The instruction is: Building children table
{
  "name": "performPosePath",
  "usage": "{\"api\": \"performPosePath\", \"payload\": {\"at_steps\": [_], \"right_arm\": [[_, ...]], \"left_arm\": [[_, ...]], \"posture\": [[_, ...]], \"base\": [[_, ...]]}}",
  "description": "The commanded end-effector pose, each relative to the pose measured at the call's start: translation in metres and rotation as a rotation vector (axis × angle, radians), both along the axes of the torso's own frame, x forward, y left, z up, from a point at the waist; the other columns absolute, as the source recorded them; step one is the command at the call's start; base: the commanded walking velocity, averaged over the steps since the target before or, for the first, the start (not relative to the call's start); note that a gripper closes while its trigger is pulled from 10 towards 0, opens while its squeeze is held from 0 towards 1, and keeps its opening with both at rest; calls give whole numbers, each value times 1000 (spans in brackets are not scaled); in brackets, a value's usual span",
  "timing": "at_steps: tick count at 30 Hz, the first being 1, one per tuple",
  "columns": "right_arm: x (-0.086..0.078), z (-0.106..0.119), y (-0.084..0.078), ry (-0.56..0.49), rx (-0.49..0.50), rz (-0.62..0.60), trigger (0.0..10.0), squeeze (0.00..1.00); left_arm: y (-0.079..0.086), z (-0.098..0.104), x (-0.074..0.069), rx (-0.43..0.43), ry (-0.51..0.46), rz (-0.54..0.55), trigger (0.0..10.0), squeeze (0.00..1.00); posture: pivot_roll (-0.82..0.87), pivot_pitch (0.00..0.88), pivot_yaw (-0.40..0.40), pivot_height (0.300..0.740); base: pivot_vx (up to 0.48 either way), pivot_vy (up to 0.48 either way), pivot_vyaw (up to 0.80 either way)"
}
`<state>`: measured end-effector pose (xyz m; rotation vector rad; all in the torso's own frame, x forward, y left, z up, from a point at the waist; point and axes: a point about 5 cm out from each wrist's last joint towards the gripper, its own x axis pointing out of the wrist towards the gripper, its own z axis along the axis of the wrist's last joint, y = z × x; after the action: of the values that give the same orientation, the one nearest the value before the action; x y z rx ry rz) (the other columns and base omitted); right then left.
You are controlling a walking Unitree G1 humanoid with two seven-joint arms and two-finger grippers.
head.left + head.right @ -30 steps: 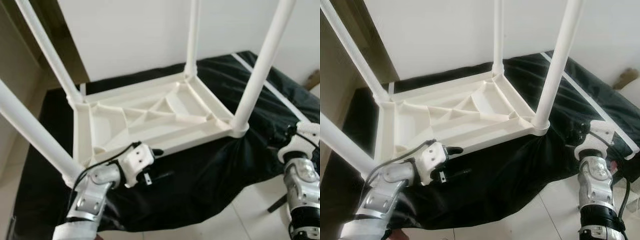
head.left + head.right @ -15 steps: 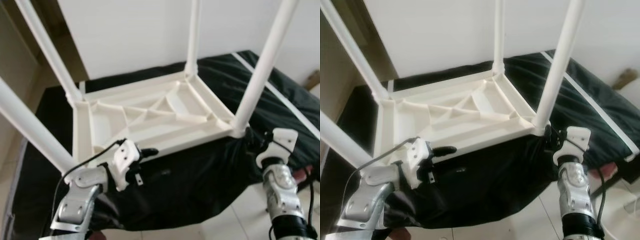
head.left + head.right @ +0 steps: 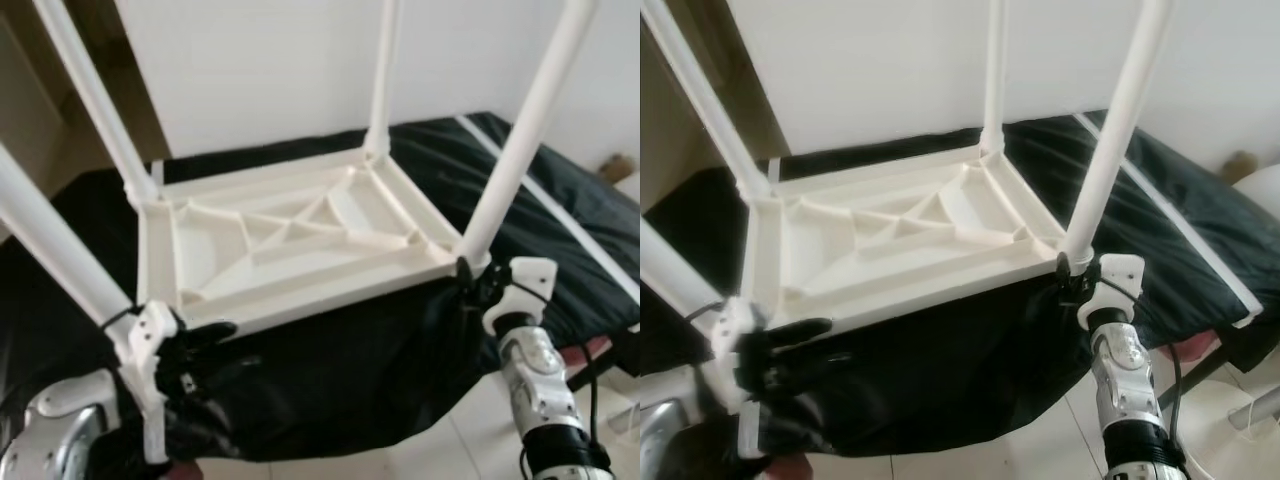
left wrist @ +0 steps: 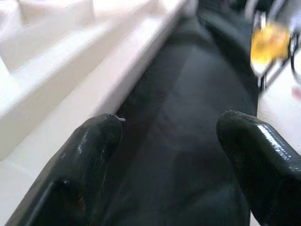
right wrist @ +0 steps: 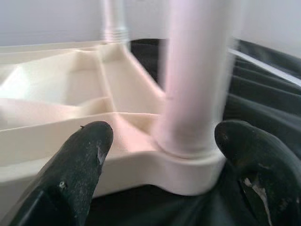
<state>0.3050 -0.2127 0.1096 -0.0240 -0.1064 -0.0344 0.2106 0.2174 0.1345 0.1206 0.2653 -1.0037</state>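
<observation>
White children's table [image 3: 290, 245] upside down on black sheet [image 3: 330, 370], four legs pointing up, ribbed underside facing camera. Sheet draped over a raised surface, hanging down toward pale tiled floor [image 3: 440, 445].

Right gripper [image 5: 157, 141] at near-right corner of table, fingers [image 5: 84, 155] spread wide either side of near-right leg [image 3: 520, 150] at its socket (no contact visible, nothing clamped). Same gripper seen from head view just beside corner [image 3: 478, 282].

Left gripper [image 4: 171, 141] low at near-left corner, fingers [image 4: 89, 150] apart, empty, one finger just beside table's front edge, other over the sheet. Head view [image 3: 205, 345]: black fingers lying along sheet below front rim.
</observation>
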Motion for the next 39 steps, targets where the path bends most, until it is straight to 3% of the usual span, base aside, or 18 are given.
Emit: {"api": "performPosePath", "payload": {"at_steps": [1, 5, 8, 9, 11, 16, 21, 27, 29, 30, 31, 34, 36, 38, 39], "right_arm": [[0, -7, 5, 34, 2, 4, 10000, 0], [-1, -11, 12, 45, 7, 20, 10000, 0], [-4, -14, 17, 55, 7, 44, 10000, 0], [-4, -14, 17, 55, 7, 44, 10000, 0], [-3, -16, 18, 65, 8, 50, 10000, 0], [-2, -17, 20, 76, 25, 60, 10000, 0], [1, -17, 32, 99, 110, 67, 10000, 0], [0, -20, 45, 122, 103, 106, 10000, 0], [-1, -21, 48, 131, 109, 117, 10000, 0], [-1, -21, 48, 131, 109, 117, 10000, 0], [-1, -21, 49, 132, 105, 124, 10000, 0], [-1, -20, 53, 131, 99, 138, 10000, 0], [-1, -20, 53, 131, 99, 138, 10000, 0], [-3, -20, 57, 134, 99, 142, 10000, 0], [-3, -20, 57, 134, 99, 142, 10000, 0]], "left_arm": [[15, -5, -6, 60, 45, 36, 10000, 0], [30, 0, -8, 75, 53, 89, 10000, 0], [57, 3, -12, 161, 76, 160, 10000, 0], [57, 3, -12, 161, 76, 160, 10000, 0], [82, 5, -16, 218, 94, 252, 10000, 0], [95, 7, -18, 235, 95, 299, 10000, 0], [118, 8, -13, 336, 84, 393, 10000, 0], [150, 25, -3, 421, 23, 516, 10000, 0], [171, 35, 9, 495, -46, 641, 10000, 0], [171, 35, 9, 495, -46, 641, 10000, 0], [179, 41, 18, 524, -99, 706, 10000, 0], [183, 52, 33, 519, -183, 792, 10000, 0], [183, 52, 33, 519, -183, 792, 10000, 0], [185, 60, 49, 481, -241, 852, 10000, 0], [185, 60, 49, 481, -241, 852, 10000, 0]], "posture": [[55, 0, 6, 740], [60, 0, 5, 740], [64, 0, 6, 740], [64, 0, 6, 740], [64, 0, 8, 740], [64, 0, 8, 740], [60, 0, 9, 740], [54, 0, 10, 740], [52, 0, 11, 740], [52, 0, 11, 740], [52, 0, 11, 740], [46, 0, 17, 740], [46, 0, 17, 740], [36, 0, 21, 740], [36, 0, 21, 740]], "base": [[0, 0, 0], [0, 0, 0], [0, 0, 0], [0, 0, 0], [0, 0, 0], [0, 0, 0], [0, 0, 0], [0, 0, 0], [0, 0, 0], [0, 0, 0], [0, 0, 0], [0, 0, 0], [0, 0, 0], [0, 0, 0], [0, 0, 0]]}}
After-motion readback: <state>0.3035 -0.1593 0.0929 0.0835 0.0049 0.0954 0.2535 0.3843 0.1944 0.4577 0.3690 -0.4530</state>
